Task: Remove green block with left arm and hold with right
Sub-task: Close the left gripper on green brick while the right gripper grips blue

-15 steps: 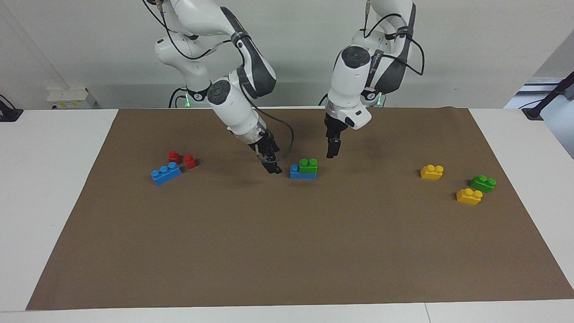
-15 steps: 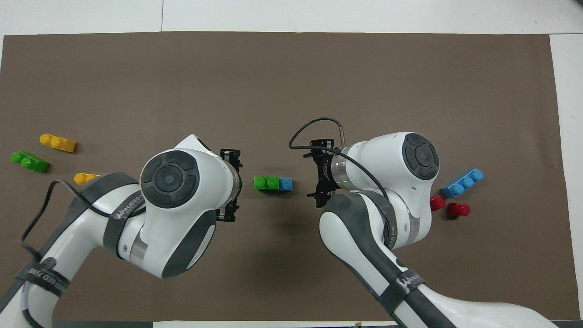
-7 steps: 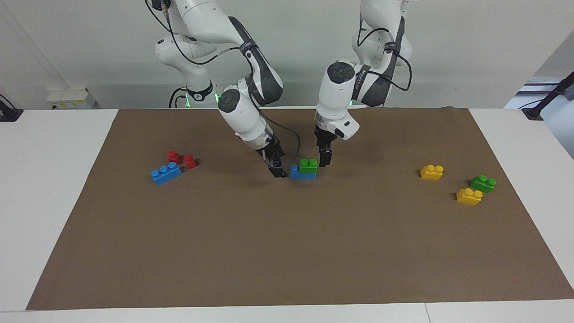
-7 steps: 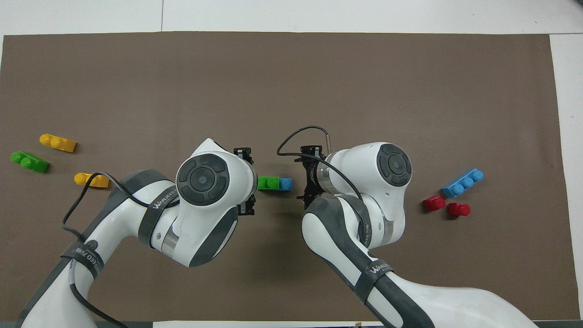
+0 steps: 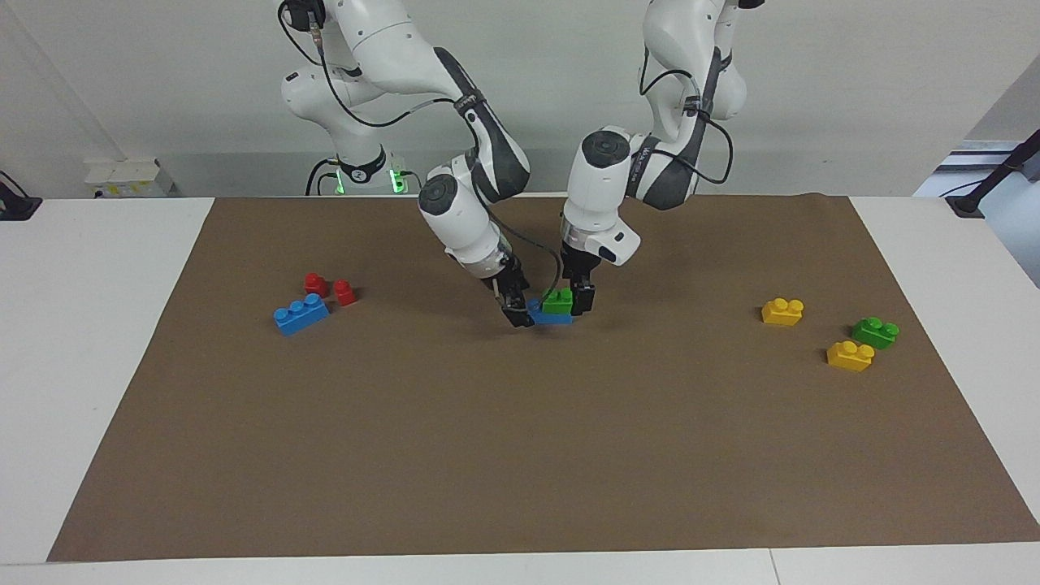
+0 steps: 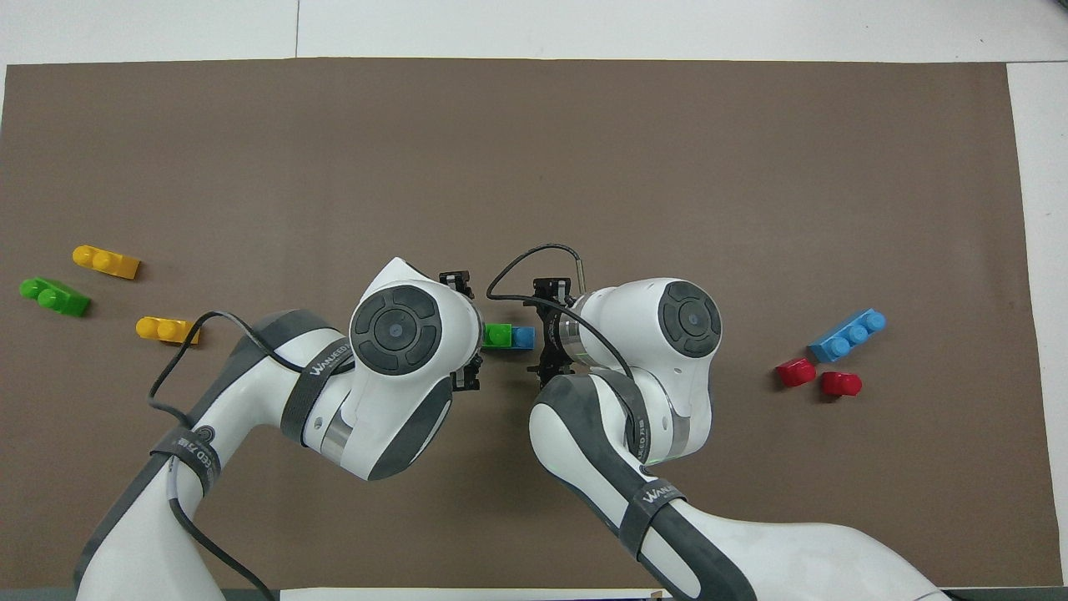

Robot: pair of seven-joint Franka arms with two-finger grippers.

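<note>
A: At the middle of the table (image 5: 122, 284), on the brown mat (image 5: 520, 455), the green block (image 5: 557, 301) sits stacked on a blue brick (image 5: 551, 316). It covers the part of that brick toward the left arm's end, and one blue stud shows bare at the right arm's end.

B: Where are the two hands?

A: The left hand (image 5: 582, 299) is coming down at the green block's end, on the left arm's side, its fingers still above the block. The right hand (image 5: 518, 314) is low at the bare end of the blue brick, tilted in from the right arm's side.

B: Are they gripping?

A: No, both are open. From overhead the left hand (image 6: 467, 334) and the right hand (image 6: 542, 338) flank the stack closely, with only a sliver of the green block (image 6: 498, 335) and blue brick (image 6: 523, 337) showing between them, and the wrists cover the fingertips.

B: What else lies about?

A: Toward the right arm's end, a second blue brick (image 5: 301, 314) with two red pieces (image 5: 329, 288) just beside it, nearer to the robots. Toward the left arm's end, a loose green brick (image 5: 875, 331) between two yellow bricks (image 5: 782, 311), well apart from the stack.
</note>
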